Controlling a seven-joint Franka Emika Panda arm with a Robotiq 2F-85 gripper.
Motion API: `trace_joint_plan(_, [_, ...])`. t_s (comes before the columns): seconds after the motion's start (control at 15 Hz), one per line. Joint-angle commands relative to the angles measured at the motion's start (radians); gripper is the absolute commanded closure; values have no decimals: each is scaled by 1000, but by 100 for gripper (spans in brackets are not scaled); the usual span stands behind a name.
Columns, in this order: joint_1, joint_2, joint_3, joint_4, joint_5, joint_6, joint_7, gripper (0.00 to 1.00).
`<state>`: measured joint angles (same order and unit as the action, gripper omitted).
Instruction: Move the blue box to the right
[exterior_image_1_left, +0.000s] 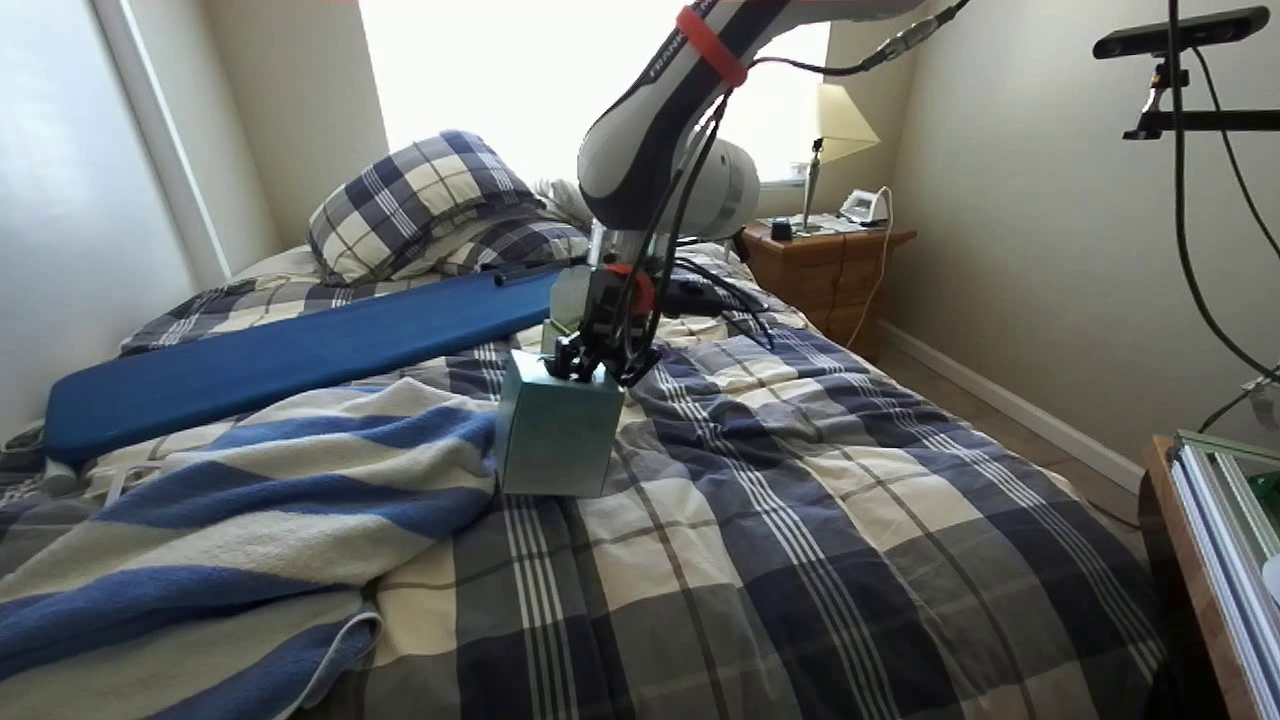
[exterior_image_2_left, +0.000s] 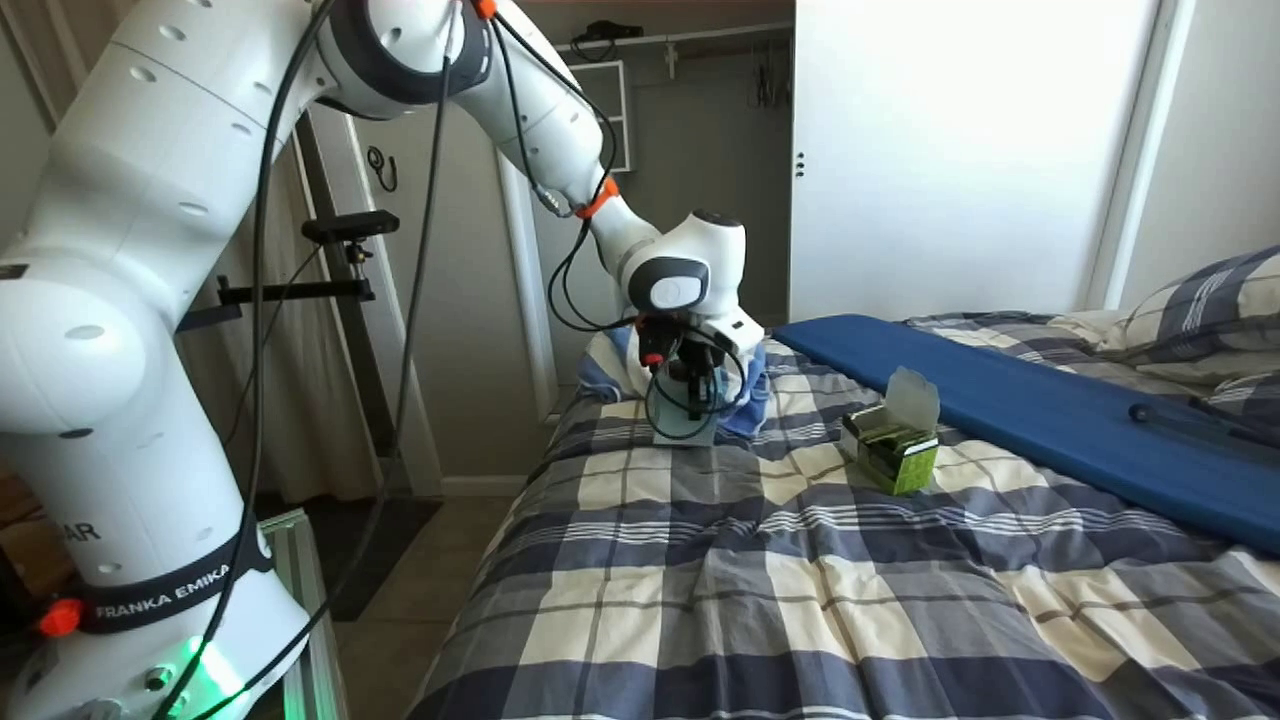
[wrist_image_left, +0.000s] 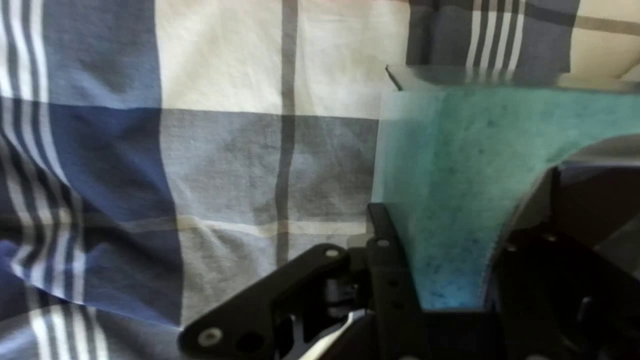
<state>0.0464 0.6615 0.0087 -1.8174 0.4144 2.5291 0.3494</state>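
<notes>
Across the bed the robot arm arches well out, likely to come at the work from above. A striped towel lies crumpled just beside the blue box, a fair reason to carry that box away from it. The gripper is closed to a narrow gap on the box's wall, one finger outside, one inside the curved hole, probably because the full width would not fit. Whether the box touches the bed I cannot tell.

A towel (striped) lies on plaid bedding
</notes>
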Motion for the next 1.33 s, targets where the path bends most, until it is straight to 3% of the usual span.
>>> trace_joint_plan(0.0, [16,-162,-58,-153,-18,-95,173,99])
trace_joint_plan(0.27, [-18,-290,-128,-331,-11,-59,273,99])
trace_joint_plan(0.67, [-36,-399,-318,-488,-241,-62,511,99])
trace_joint_plan(0.73, [-66,-334,-251,-415,-174,-82,424,99])
trace_joint_plan(1.27, [-80,-337,-235,-422,-184,-83,424,99])
